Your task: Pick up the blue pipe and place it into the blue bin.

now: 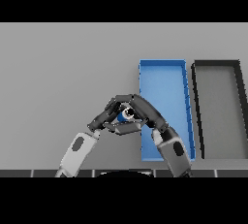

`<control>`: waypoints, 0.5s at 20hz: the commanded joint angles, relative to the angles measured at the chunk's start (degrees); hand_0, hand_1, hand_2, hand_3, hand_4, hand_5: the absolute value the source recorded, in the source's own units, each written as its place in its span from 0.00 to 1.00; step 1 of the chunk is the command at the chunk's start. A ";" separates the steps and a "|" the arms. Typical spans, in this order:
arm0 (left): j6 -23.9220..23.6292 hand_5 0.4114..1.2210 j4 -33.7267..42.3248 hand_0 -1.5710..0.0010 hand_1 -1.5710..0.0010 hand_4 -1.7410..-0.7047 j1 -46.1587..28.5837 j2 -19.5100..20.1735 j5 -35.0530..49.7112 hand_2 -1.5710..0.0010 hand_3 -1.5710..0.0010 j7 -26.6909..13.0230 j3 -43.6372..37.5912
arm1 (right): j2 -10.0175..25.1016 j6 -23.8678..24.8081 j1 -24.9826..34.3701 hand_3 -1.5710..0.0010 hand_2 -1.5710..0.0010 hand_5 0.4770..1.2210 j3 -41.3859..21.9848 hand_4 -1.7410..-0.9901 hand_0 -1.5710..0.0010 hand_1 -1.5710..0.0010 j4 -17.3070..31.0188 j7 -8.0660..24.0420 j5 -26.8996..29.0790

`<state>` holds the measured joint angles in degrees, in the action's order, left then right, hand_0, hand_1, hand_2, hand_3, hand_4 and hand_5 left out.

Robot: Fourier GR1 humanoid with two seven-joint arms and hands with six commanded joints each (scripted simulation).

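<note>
Blue pipe (125,115): short, open end pale, facing up toward me; mostly hidden by fingers. It sits just left of the blue bin (164,72), near its left wall, not yet inside. My right hand (147,112) curls round it; my left hand (107,116) closes on it from the other side (cannot tell if it's off the table). Remaining: carry right, release. Black bin (216,63) lies farther right.

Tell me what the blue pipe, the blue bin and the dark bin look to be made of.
Blue pipe: mostly hidden between both hands; a pale rim around a dark hollow end, so material stays open, perhaps plastic. Blue bin: flat, even colour with thin straight walls and no shine, probably matte plastic. Dark bin: black walls, grey floor, equally dull, likely plastic or painted metal.
</note>
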<state>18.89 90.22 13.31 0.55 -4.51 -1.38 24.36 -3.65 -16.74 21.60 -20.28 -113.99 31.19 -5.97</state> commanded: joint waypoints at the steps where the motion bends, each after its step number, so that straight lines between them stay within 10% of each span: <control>1: -0.57 1.00 0.37 0.00 0.00 0.09 -0.15 -0.72 -0.18 0.00 0.00 -0.48 0.10 | -0.53 0.15 -0.22 0.44 0.34 0.10 -0.13 0.30 0.35 0.35 0.44 -0.11 0.37; 10: 2.22 1.00 -0.27 0.00 0.00 0.02 -0.44 -3.36 2.04 0.00 0.09 2.01 -2.00 | -0.50 2.85 -1.11 0.09 0.05 0.84 -3.32 0.05 0.05 0.05 1.64 -6.10 -0.10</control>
<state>21.20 89.94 12.85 -2.78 -2.52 0.69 22.35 -4.17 -13.89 20.50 -23.61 -112.38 24.85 -5.91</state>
